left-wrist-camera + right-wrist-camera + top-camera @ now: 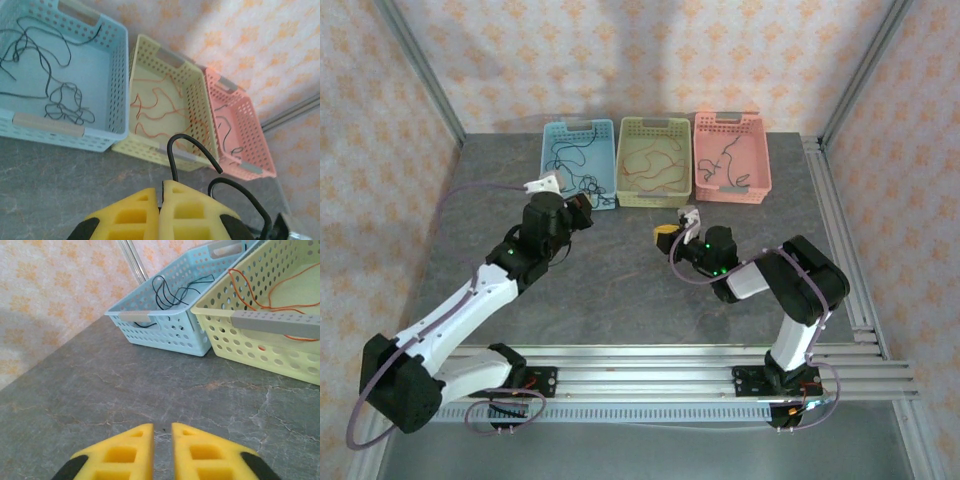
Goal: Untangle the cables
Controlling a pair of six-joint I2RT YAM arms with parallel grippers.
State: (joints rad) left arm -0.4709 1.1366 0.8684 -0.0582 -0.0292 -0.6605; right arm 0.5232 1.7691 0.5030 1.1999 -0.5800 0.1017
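Blue basket [107, 142] holds black cables [65, 102], green basket [145, 150] an orange cable [160, 116]; left claw [161, 192] pinches a black strand [192, 145], right claw [163, 432] slightly apart.

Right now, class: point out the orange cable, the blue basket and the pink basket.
orange cable [159, 90], left wrist view, middle loop
blue basket [582, 125], top external view, far rim
pink basket [732, 192], top external view, near wall

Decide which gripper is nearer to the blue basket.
Left. The left gripper sits at the blue basket's near right corner; the right gripper is farther right, before the yellow basket.
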